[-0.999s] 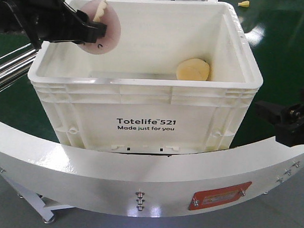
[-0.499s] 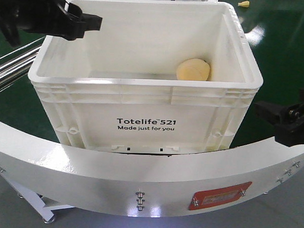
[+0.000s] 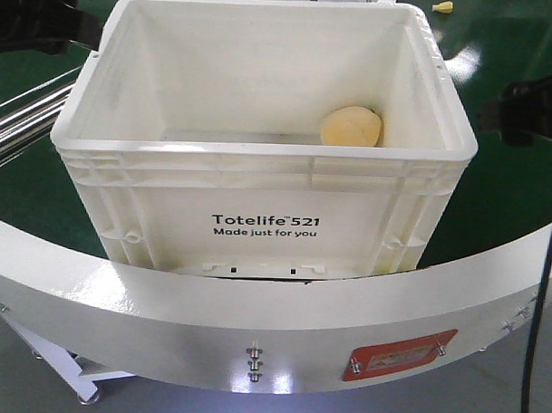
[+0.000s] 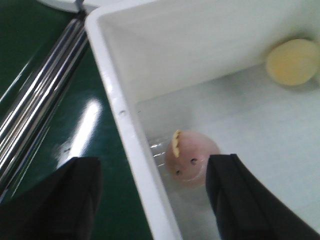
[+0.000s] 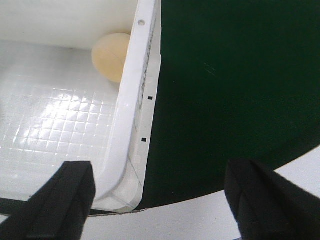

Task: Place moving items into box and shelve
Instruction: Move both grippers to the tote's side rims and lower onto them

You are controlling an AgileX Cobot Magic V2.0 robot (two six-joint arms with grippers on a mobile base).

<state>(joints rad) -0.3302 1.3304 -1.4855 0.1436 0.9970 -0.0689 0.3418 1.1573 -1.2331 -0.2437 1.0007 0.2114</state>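
The white box [image 3: 258,215] printed "Totelife 521" stands on the green table. A pale yellow peach-like item [image 3: 350,128] lies in its right rear corner; it also shows in the left wrist view [image 4: 291,61] and the right wrist view [image 5: 112,56]. A brownish-pink item [image 4: 192,157] lies on the box floor by the left wall, hidden in the front view. My left gripper [image 4: 155,200] is open and empty, straddling the box's left rim [image 4: 135,145]. My right gripper [image 5: 157,200] is open and empty above the box's right front corner [image 5: 135,150].
Shiny metal rails [image 3: 20,125] run along the left of the box. A small yellow scrap [image 3: 443,7] lies on the green table at the far right. The robot's white curved front bar [image 3: 272,324] crosses the foreground.
My left gripper let go of the brownish-pink item over the box and drew back to the left. My right gripper moved back at the right to beside the box's right rim.
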